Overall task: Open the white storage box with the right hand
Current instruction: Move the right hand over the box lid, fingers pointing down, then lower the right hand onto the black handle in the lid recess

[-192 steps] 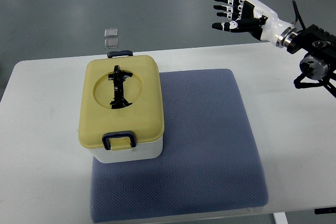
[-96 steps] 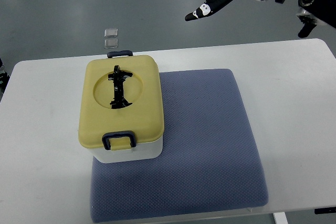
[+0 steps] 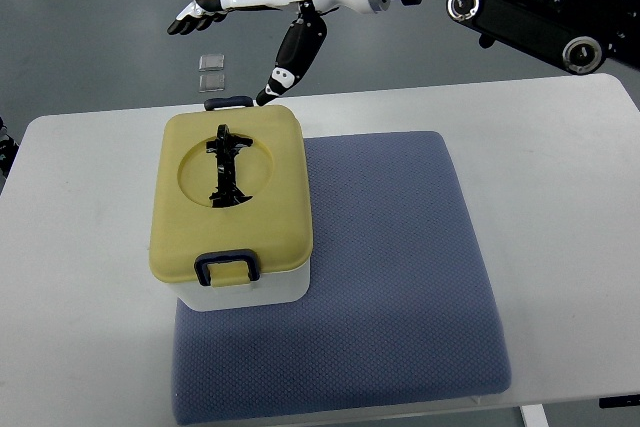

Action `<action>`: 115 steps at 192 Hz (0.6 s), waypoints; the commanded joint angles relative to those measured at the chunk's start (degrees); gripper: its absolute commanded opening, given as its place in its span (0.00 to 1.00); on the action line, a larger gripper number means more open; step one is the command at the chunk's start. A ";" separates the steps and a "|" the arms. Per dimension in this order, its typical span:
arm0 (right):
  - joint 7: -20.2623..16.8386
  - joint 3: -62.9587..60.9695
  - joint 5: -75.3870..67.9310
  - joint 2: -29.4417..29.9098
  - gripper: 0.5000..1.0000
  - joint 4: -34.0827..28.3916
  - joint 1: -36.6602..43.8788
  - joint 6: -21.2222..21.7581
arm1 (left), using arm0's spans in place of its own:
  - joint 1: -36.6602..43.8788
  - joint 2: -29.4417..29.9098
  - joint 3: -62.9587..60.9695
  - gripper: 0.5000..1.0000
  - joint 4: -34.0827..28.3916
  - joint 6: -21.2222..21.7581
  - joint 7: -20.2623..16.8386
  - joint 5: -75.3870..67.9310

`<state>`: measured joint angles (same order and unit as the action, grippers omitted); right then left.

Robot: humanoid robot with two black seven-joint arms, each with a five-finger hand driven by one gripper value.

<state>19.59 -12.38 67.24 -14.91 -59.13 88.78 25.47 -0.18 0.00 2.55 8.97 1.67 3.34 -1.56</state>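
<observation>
Top view shows the right hand (image 3: 250,7) stretched out flat with its fingers (image 3: 192,17) close together and slightly curled, holding nothing, its glossy white shell ending in black tips. Its thumb (image 3: 290,57) points down, the tip hanging just above the far dark latch (image 3: 228,103) of the box (image 3: 232,209). That box sits below and in front of the hand: a rounded rectangular white tub under a smooth, closed yellow lid (image 3: 265,162) with a round recess and a folded black handle (image 3: 226,167). It rests on the left part of a blue textured mat (image 3: 390,277) on the white table (image 3: 80,277).
</observation>
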 commanded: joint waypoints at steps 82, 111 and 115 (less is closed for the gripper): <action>3.00 6.49 15.55 3.48 0.83 -2.13 7.28 5.12 | 0.01 0.00 0.00 1.00 0.00 0.00 0.00 -0.02; 4.67 8.33 20.30 4.27 0.82 -2.04 7.37 2.57 | 0.01 0.00 0.00 1.00 0.00 0.00 0.00 -0.02; 4.93 8.95 21.09 4.45 0.82 -2.04 7.37 2.04 | 0.01 0.00 0.00 1.00 0.00 0.00 0.00 0.06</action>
<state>23.45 -5.13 85.07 -11.22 -61.24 96.10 29.52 -0.17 0.00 2.55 8.97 1.67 3.34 -1.54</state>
